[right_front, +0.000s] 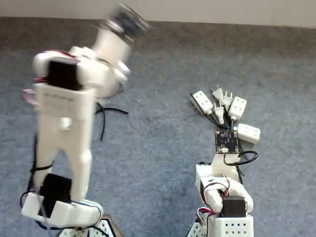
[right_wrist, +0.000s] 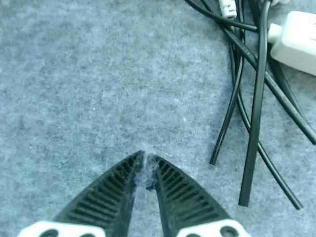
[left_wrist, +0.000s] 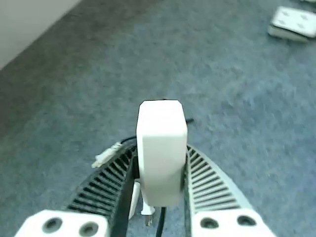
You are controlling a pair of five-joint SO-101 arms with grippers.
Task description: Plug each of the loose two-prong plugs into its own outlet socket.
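Note:
My left gripper (left_wrist: 160, 197) is shut on a white outlet socket block (left_wrist: 161, 148), held high off the carpet; a black cable runs from its lower end. A white two-prong plug (left_wrist: 105, 157) lies on the carpet below the left fingers. In the high view that raised left arm (right_front: 74, 98) stands at the left, with a black cable (right_front: 103, 121) hanging by it. My right gripper (right_wrist: 147, 159) is shut on nothing, its tips just above the grey carpet beside several black cables (right_wrist: 252, 113). A white socket (right_wrist: 296, 42) lies past those cables.
A cluster of white sockets (right_front: 237, 107) and loose plugs (right_front: 219, 94) lies on the carpet in front of the right arm (right_front: 224, 170). Another white block (left_wrist: 294, 22) lies far off in the left wrist view. A pale wall borders the carpet's far edge.

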